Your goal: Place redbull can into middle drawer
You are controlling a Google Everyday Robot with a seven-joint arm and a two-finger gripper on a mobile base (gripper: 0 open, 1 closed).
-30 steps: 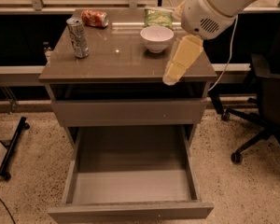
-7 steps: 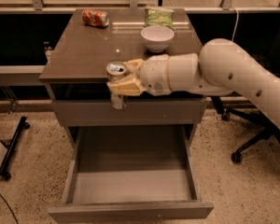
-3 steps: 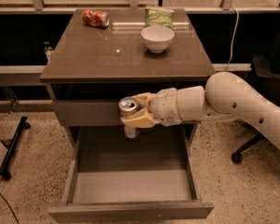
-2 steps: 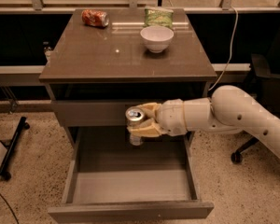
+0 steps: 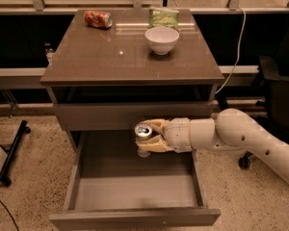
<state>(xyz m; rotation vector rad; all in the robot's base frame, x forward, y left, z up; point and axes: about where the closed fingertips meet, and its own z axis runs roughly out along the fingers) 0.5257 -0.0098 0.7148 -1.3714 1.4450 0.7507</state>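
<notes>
Your tool is out in front of the cabinet. Its fingers are wrapped tight around the redbull can. The can stands up straight with its shiny top up. Right under the tool is the middle drawer, pulled out wide. The can hangs over the back part of it. Just behind the tool is another grey drawer front, pushed in. Higher up and farther back is the worktop. On it sit a white bowl, a green bag and a crushed orange can.

Tool above wide-open middle drawer
</notes>
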